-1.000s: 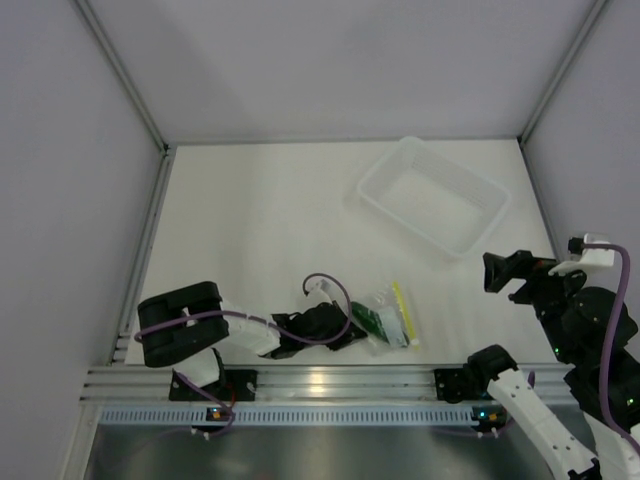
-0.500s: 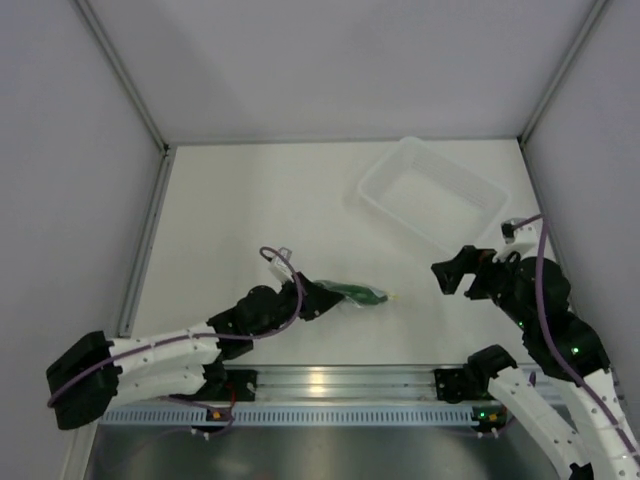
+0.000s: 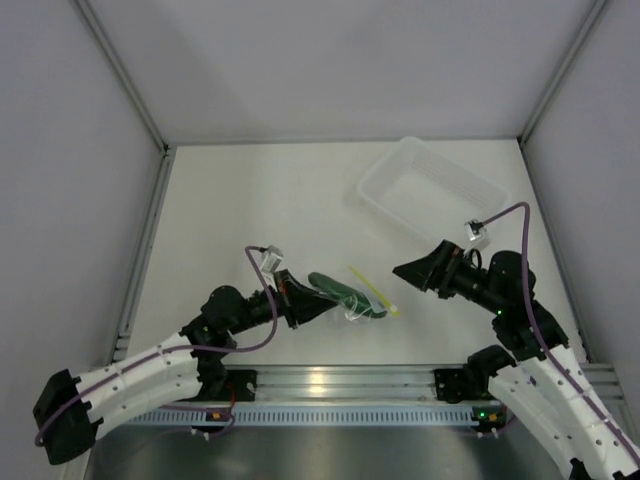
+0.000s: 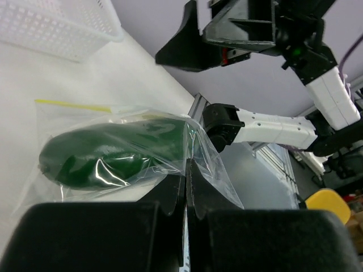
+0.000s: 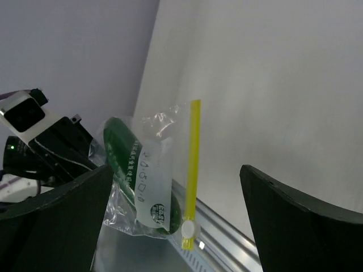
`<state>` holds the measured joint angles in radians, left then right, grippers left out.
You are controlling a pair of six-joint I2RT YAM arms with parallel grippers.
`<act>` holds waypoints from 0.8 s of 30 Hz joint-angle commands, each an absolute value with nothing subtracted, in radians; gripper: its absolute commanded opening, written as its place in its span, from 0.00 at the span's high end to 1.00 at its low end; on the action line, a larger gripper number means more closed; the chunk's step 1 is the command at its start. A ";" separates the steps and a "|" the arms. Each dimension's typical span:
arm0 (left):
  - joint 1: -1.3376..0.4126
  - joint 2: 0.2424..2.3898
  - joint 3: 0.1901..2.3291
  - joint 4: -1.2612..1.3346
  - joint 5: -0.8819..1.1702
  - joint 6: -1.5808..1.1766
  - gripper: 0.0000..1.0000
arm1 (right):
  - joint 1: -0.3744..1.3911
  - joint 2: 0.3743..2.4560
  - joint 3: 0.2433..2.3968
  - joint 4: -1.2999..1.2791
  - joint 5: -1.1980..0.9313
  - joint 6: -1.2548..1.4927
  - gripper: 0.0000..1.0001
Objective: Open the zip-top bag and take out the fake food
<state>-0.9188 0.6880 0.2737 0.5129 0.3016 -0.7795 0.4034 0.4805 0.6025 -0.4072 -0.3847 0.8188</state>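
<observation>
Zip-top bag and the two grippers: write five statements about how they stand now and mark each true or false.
1. The left gripper is shut on the zip-top bag. True.
2. The fake food lies loose on the table. False: it is inside the bag.
3. The right gripper is open and holds nothing. True.
4. The bag lies inside the clear bin. False: the bin stands apart from it, farther back on the right.
5. The left gripper pinches the yellow zip strip. False: the strip runs along the bag's opposite edge, on the side toward the right gripper.
</observation>
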 commanded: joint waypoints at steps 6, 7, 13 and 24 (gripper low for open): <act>-0.917 0.588 0.310 0.644 0.360 -0.566 1.00 | 0.411 0.462 0.500 -0.152 -0.541 1.175 0.06; -0.917 0.588 0.310 0.659 0.377 -0.561 1.00 | 0.411 0.465 0.480 -0.073 -0.560 1.204 0.06; -0.919 0.618 0.331 0.721 0.428 -0.546 1.00 | 0.461 0.534 0.428 0.106 -0.632 1.348 0.10; -0.936 0.678 0.331 0.792 0.445 -0.531 1.00 | 0.581 0.638 0.449 0.313 -0.631 1.443 0.45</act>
